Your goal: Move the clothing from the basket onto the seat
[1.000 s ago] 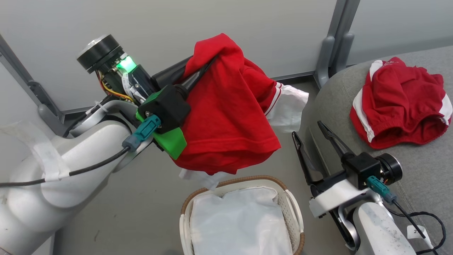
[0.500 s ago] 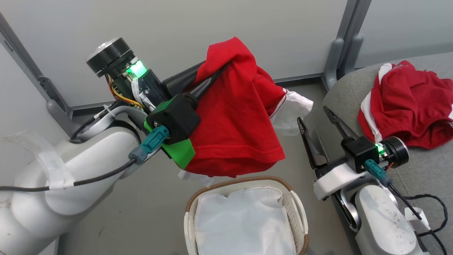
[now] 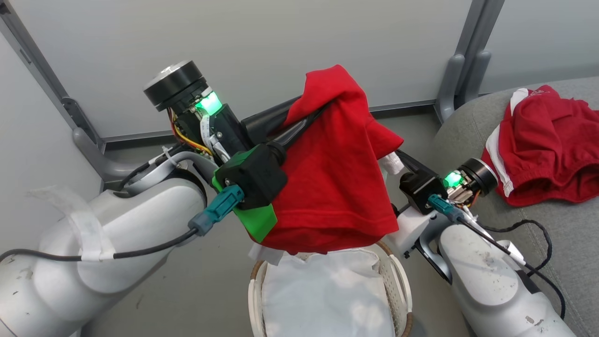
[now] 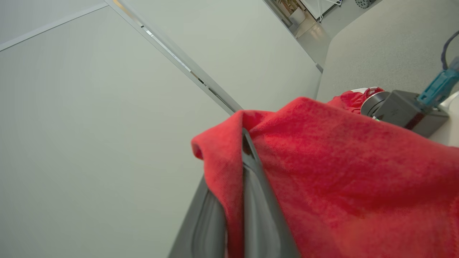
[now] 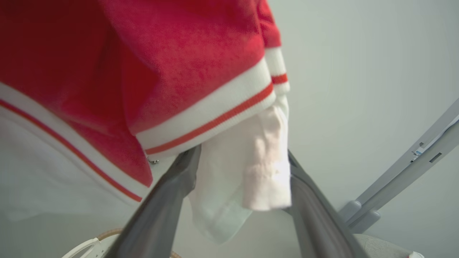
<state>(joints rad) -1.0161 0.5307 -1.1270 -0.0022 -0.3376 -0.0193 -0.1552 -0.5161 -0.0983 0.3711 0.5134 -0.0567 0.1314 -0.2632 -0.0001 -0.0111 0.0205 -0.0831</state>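
One red garment (image 3: pixel 547 145) lies on the seat (image 3: pixel 580 243); the other garment (image 3: pixel 337 187), pinched in our left gripper (image 4: pixel 241 143) above the basket (image 3: pixel 255 276), is yet to go over, our right gripper (image 5: pixel 242 154) spread around its white hem (image 5: pixel 215 118)

No readable text anywhere right now. There's a small white print (image 3: pixel 539 91) near the top edge of the red shorts (image 3: pixel 547 140) lying on the sofa (image 3: pixel 580 243), far too small to make out, and a tiny sticker (image 5: pixel 417 154) on the grey post (image 5: pixel 389 182) is just a blur.
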